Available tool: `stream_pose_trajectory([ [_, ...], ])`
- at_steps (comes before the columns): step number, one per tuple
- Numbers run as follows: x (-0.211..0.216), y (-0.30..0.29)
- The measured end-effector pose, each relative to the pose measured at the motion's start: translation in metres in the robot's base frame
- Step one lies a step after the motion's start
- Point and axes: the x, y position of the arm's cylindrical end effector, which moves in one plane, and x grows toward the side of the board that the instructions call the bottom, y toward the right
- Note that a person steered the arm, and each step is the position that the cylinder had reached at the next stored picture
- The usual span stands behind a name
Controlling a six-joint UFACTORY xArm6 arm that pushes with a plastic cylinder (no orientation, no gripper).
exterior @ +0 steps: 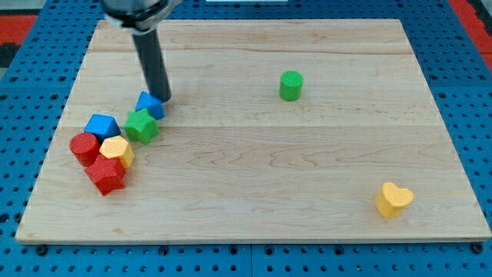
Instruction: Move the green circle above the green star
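The green circle (290,85) stands alone on the wooden board, right of centre near the view's top. The green star (142,126) sits at the view's left, touching a small blue block (151,104) just above it. My tip (164,98) is at the right edge of that blue block, just above and right of the green star, and far left of the green circle.
A cluster sits left of and below the green star: a blue block (101,125), a red cylinder (84,147), a yellow block (116,150) and a red star-like block (105,175). A yellow heart (393,199) lies at the lower right. The board (254,200) rests on a blue pegboard.
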Motion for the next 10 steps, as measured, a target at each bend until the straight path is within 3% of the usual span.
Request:
stream_pose_trajectory([
  [1, 0.007, -0.001],
  [2, 0.018, 0.046],
  [3, 0.021, 0.201],
  [4, -0.020, 0.311],
  [5, -0.052, 0.265],
  [7, 0.042, 0.082],
  [8, 0.045, 0.023],
  [9, 0.013, 0.092],
  [10, -0.007, 0.113],
])
